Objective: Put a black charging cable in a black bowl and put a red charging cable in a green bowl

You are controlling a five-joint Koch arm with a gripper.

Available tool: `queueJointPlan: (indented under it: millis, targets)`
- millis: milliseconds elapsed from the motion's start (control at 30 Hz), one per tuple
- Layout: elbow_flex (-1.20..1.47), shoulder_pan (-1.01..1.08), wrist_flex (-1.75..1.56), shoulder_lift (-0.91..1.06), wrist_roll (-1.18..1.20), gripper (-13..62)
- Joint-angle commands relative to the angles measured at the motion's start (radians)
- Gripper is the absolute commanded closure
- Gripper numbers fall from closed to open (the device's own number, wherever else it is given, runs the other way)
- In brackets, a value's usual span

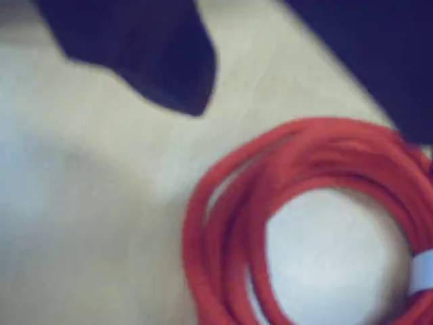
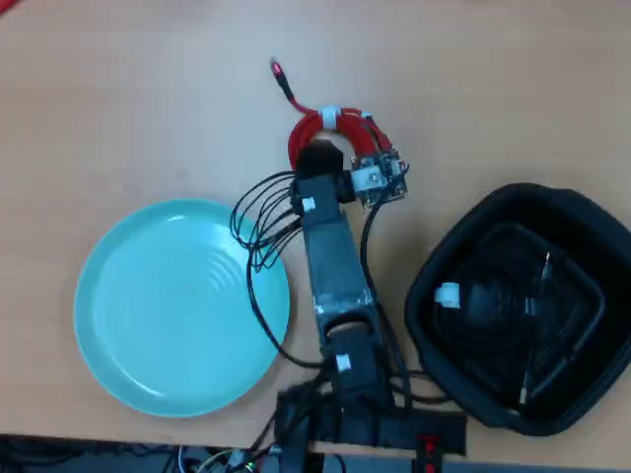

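Note:
The red charging cable [image 2: 308, 128] lies coiled on the wooden table, with a white tie and its plug end trailing up-left. In the blurred wrist view the red charging cable [image 1: 304, 152] fills the lower right. My gripper [image 2: 333, 150] hangs low over the coil's near side; in the wrist view the gripper [image 1: 298, 101] has two dark jaws standing apart, open, with the coil below and between them. The black charging cable [image 2: 493, 305], white-tied, lies inside the black bowl [image 2: 523, 192] at the right. The green bowl [image 2: 168, 315] sits empty at the left.
My arm [image 2: 335, 256] stretches from its base at the table's near edge between the two bowls. Thin loose black wires [image 2: 258, 222] loop off the arm over the green bowl's rim. Bare wood surrounds the coil at the far side.

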Motion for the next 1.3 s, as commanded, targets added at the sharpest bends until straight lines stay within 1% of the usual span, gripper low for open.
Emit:
queueJointPlan:
  millis: [0, 200, 433, 567, 600, 633, 700, 767, 800, 833, 900, 1100, 1167, 1267]
  targets:
    - [-0.058, -0.002, -0.008, -0.025, 0.009, 12.0]
    - [-0.075, 0.014, -0.008, -0.132, 0.011, 12.0]
    - [-0.207, 0.012, -0.006, -0.341, 0.043, 12.1]
    - [-0.265, 0.014, -0.006, -0.393, 0.043, 12.9]
    - [-0.268, 0.012, -0.006, -0.396, 0.043, 15.1]
    - [-0.27, 0.012, -0.008, -0.397, 0.043, 19.5]
    - [-0.276, 0.012, -0.017, -0.397, 0.048, 33.0]
    - [-0.29, 0.012, -0.021, -0.397, 0.055, 49.8]
    - [-0.295, 0.015, -0.021, -0.399, 0.063, 56.6]
    - [-0.295, 0.017, -0.021, -0.399, 0.072, 59.1]
    - [-0.295, 0.02, -0.021, -0.397, 0.101, 55.0]
    - [-0.298, 0.009, -0.023, -0.383, 0.133, 55.5]
    - [-0.314, 0.003, -0.025, -0.314, 0.133, 55.5]
    - [-0.35, -0.012, -0.028, -0.14, 0.133, 55.5]
